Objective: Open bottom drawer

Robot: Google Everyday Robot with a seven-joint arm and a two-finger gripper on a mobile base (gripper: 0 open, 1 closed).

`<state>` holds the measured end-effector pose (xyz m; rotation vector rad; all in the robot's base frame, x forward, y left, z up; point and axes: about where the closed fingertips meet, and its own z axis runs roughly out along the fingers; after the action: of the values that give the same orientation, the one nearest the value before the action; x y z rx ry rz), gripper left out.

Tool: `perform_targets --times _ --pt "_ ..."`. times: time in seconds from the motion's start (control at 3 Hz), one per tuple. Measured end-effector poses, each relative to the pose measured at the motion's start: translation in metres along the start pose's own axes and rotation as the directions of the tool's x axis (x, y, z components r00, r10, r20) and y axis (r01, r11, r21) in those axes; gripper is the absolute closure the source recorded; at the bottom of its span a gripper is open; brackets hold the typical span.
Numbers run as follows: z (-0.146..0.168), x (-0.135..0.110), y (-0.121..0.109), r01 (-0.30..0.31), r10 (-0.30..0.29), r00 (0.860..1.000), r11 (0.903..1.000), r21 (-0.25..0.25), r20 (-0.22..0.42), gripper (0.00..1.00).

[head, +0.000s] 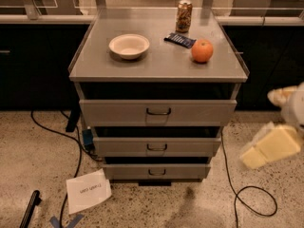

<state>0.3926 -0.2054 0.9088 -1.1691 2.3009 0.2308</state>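
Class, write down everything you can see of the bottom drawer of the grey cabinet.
The bottom drawer is the lowest of three, a plain grey front that looks like metal, narrowest and shortest in the stack. A small dark wire handle sits level at its centre. A dark gap separates it from the middle drawer above. Nothing touches it: the gripper hangs off to the right, clear of the cabinet.
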Motion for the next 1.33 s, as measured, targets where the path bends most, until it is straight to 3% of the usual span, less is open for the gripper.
perform_targets --times 0.33,0.67,1.0,1.33 --pt "0.0473 0.0277 0.0228 -0.211 0.217 0.969 0.9756 -0.059 0.120 0.00" --pt "0.0482 0.0212 0.0186 -0.287 0.290 0.936 0.9569 -0.045 0.199 0.00" --pt "0.0478 0.0201 0.0186 -0.284 0.287 0.937 0.9578 -0.044 0.199 0.00" --pt "0.0499 0.0250 0.0198 -0.296 0.284 0.921 0.9553 0.002 0.267 0.00"
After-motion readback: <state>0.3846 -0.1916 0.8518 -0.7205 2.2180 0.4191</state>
